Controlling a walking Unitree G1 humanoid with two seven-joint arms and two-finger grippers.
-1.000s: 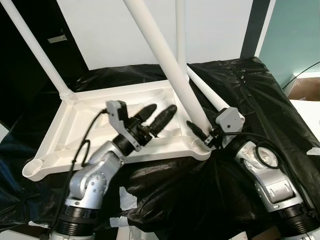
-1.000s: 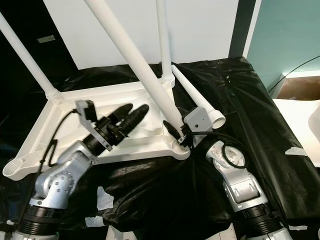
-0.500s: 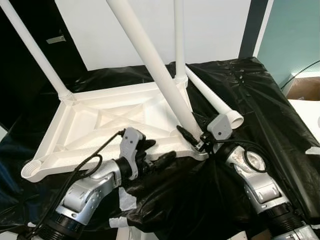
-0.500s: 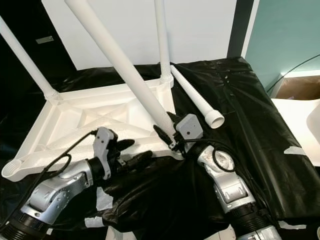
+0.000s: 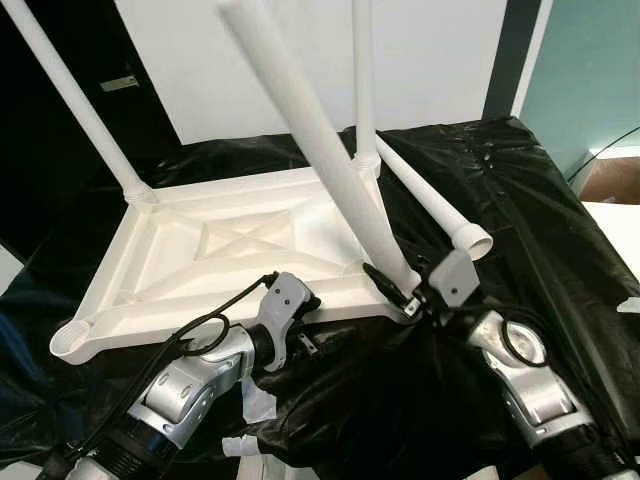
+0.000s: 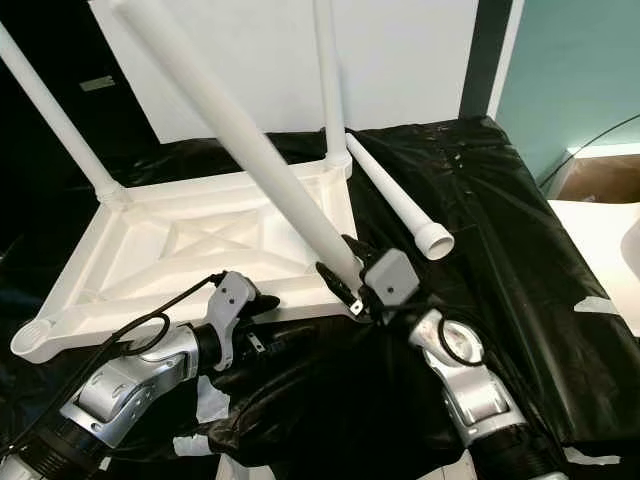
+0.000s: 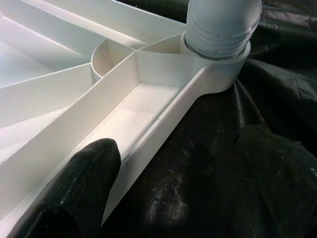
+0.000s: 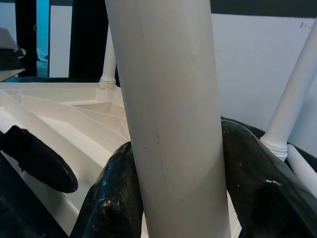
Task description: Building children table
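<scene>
The white table top [image 5: 200, 245] lies upside down on the black sheet. Two white legs stand in its far corners [image 5: 85, 105] [image 5: 363, 80]. A third leg [image 5: 320, 140] leans in the near right corner socket [image 7: 218, 59]. My right gripper [image 5: 395, 288] is shut on that leg's base, a finger on each side [image 8: 111, 198]. My left gripper [image 5: 305, 338] is open at the near rim, one finger [image 7: 74, 193] inside the rim wall and the other [image 7: 272, 163] outside above the sheet. The near left socket [image 5: 70, 345] holds nothing.
A loose white leg [image 5: 430, 205] lies on the black sheet [image 5: 520, 230] to the right of the table top. A white wall panel [image 5: 430, 60] stands behind. Bits of white tape [image 5: 255, 405] stick to the sheet near my left arm.
My left gripper has drawn back from above the table top and dropped to its near rim. My right gripper stays on the leaning leg. The camera has shifted slightly.
</scene>
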